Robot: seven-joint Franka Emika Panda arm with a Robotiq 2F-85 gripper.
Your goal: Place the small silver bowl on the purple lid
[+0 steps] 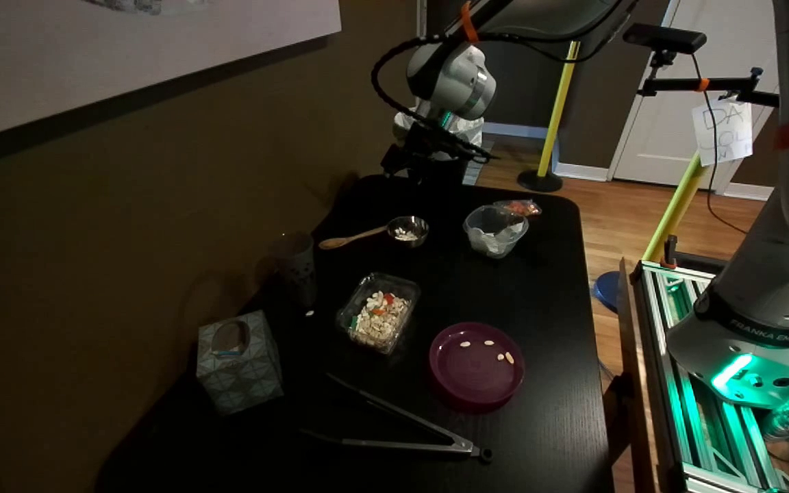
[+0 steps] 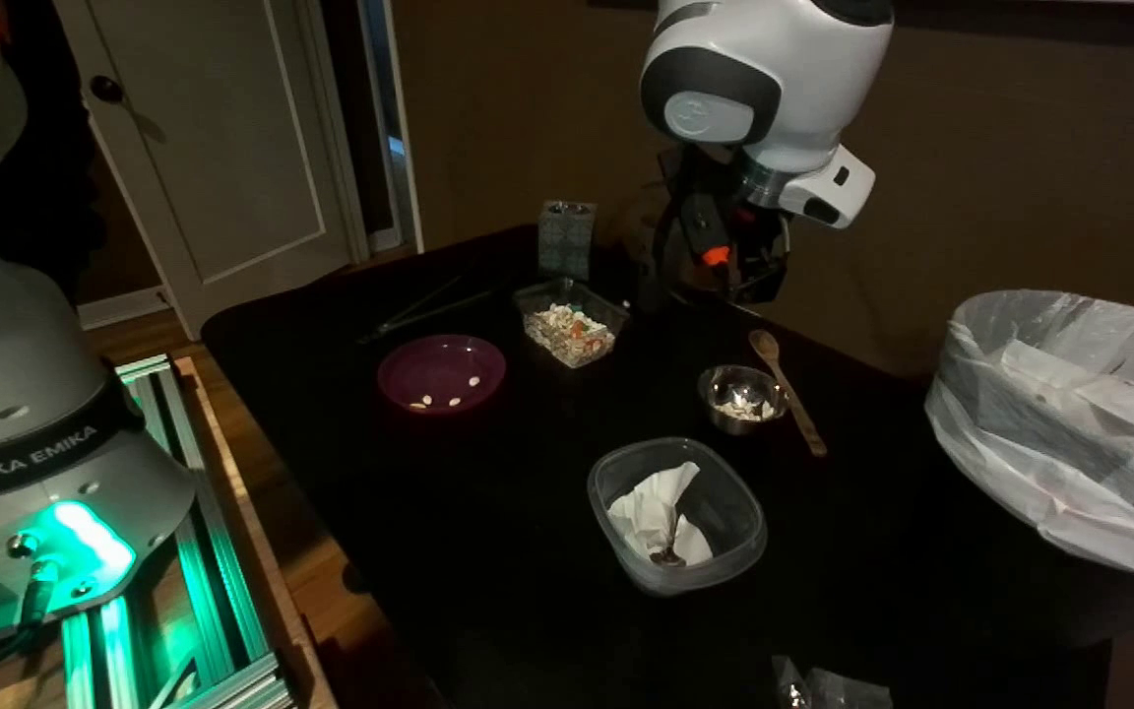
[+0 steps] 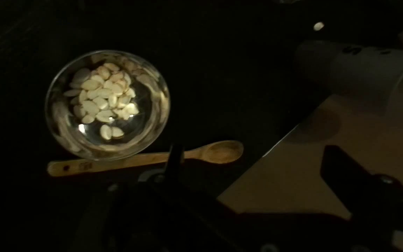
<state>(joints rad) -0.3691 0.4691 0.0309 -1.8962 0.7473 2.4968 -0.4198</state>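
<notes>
**The small silver bowl (image 3: 145, 120) sits well apart from the purple lid (image 1: 473, 383)**

The bowl stands upright on the black worktop (image 1: 538, 294), holding a heap of pale, seed-like flakes (image 3: 103, 92). A wooden spoon (image 3: 222, 153) lies beside it, toward the brown wall (image 1: 161, 205); in the wrist view its handle passes along the bowl's rim — whether the two touch, I cannot tell. The purple lid lies flat farther along the worktop in both exterior views, a few more flakes on it.

The gripper (image 3: 254, 150) hangs near the wall-side edge of the worktop, its jaws parted wide.

Between bowl and lid, closer to the wall, a clear plastic container (image 1: 384, 282) holds a pale mix with orange bits. A clear tub (image 2: 724, 492) with a crumpled white napkin (image 2: 656, 502) stands near the bowl, on the side away from the wall. Metal tongs (image 1: 401, 446) lie near the lid, arms spread. Along the wall stand a translucent tumbler (image 1: 297, 263) and a patterned tissue box (image 1: 240, 363).
</notes>
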